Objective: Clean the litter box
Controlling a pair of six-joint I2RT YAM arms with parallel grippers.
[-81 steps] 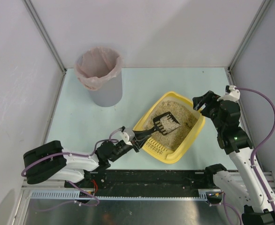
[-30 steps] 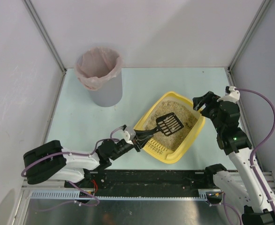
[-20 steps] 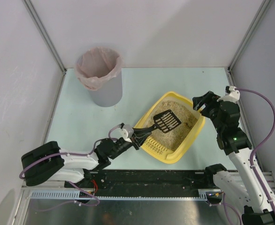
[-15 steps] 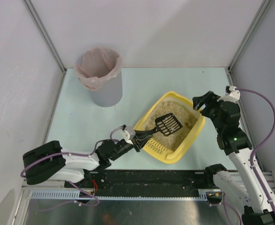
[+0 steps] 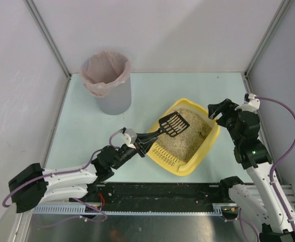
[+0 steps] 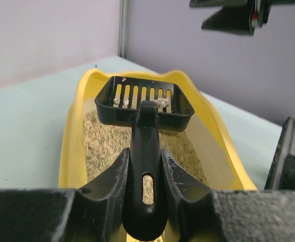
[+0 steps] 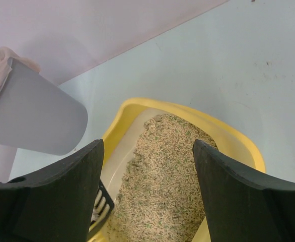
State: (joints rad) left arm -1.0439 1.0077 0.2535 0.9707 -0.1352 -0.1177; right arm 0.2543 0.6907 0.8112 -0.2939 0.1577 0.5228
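Left claw (image 6: 145,171): narrowed hard onto the handle of the black scoop (image 6: 143,126), one finger on each side, a firm pinch.
Litter box (image 5: 203,151): yellow, sitting on the right half of the worktop (image 5: 87,126), set on a diagonal, slotted grille (image 5: 167,159) along the near edge toward the arm bases.
Scoop: slotted head up over the far-left part of the box, above the litter (image 7: 162,191), handle running back toward the left arm; a few pale bits (image 6: 162,102) sitting on the slots.
Right claw (image 5: 215,110): spread wide, gripping nothing, hanging over the box's far-right corner, wrist view looking across at a slant between the fingers at the sand.
Litter: beige and grainy with greenish flecks, covering the floor of the box.
Bin (image 5: 112,98): grey, pink-lined, upright at the far left of the worktop, well apart from the box.
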